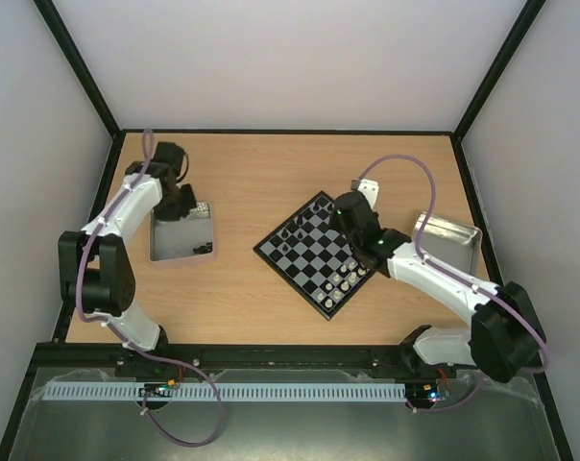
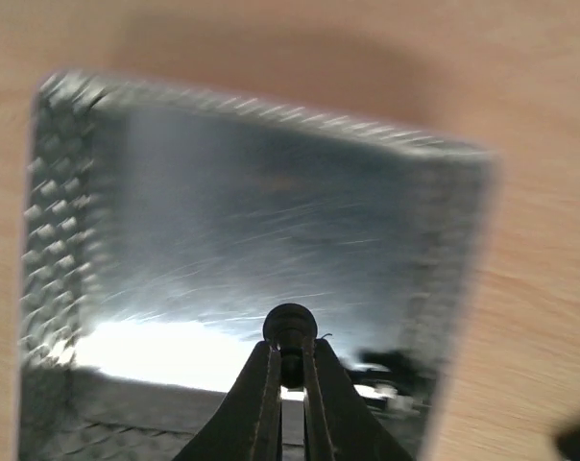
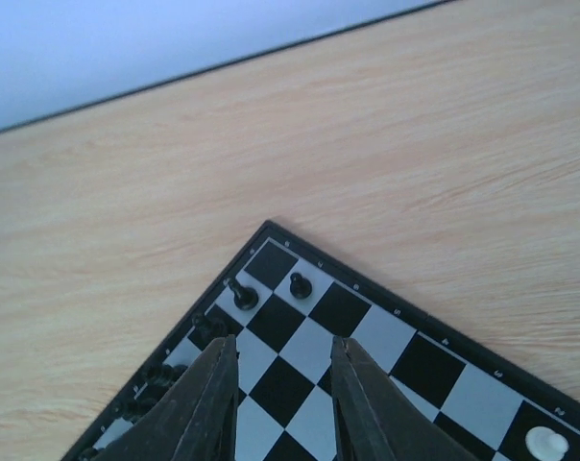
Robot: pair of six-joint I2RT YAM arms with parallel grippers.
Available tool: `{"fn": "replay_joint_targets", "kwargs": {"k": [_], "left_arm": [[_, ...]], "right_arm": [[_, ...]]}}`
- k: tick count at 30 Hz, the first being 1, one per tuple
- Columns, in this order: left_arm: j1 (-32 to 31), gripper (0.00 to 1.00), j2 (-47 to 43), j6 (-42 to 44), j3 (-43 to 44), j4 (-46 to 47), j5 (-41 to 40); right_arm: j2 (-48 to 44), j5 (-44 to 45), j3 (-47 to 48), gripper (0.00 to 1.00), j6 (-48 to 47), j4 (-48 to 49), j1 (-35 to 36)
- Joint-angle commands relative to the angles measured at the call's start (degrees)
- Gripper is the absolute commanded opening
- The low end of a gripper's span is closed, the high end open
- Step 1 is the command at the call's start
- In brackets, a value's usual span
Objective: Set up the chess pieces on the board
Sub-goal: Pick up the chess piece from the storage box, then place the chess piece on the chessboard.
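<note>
Noted left tool (image 2: 290, 357) pinched narrow on a black chess piece (image 2: 290, 327), round head poking just past the tips, long axis in line with the fingers, over the shiny tray (image 2: 64, 240). Found the board (image 1: 319, 252) well apart to that tool's right across the worktop (image 1: 242, 307), black-piece edge turned toward it; judged a rightward carry, piece held upright. Logged right tool (image 3: 283, 351) gaping wide and empty just over the board's black corner: nearer of the two, yet holding nothing.
</note>
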Motion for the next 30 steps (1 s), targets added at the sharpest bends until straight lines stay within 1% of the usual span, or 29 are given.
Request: {"fn": "replay_joint_targets", "kwargs": {"k": [1,5,10,13,18,23,28,30], "left_arm": [[-7.6,0.03,-1.1,-0.2,7.8,-4.3,1.3],[-16.3,0.04,1.9,-0.3,14.7,-4.8,4.7],[-25.1,0.04,8.8,-0.3,23.7,-4.3,10.5],[-29.1,0.05,12.5,-0.8,27.5,-2.7,10.6],[-32.8,0.06,20.3,-0.6,34.6,-2.1,12.3],[-35.5,0.06,25.7,-0.5,39.4,-0.3,14.5],[-37.0,0.08,30.0,-0.8,41.7,2.3,14.9],[-37.5,0.08,31.3,-0.7,41.6,4.1,13.8]], "right_arm": [[-4.8,6.8,-1.7,0.27,1.0,1.7,0.3],[-7.7,11.0,-4.5,0.28,3.3,3.8,0.2],[-10.6,14.2,-7.3,0.29,4.1,4.8,0.2],[-11.8,15.0,-8.4,0.29,4.5,4.7,0.2],[-14.1,17.9,-10.3,0.30,5.6,3.2,0.1],[-17.0,21.7,-12.3,0.30,6.6,1.7,0.0],[-18.5,22.7,-13.6,0.32,6.6,1.5,-0.1],[-18.3,22.4,-13.7,0.32,6.8,1.1,-0.1]]}}
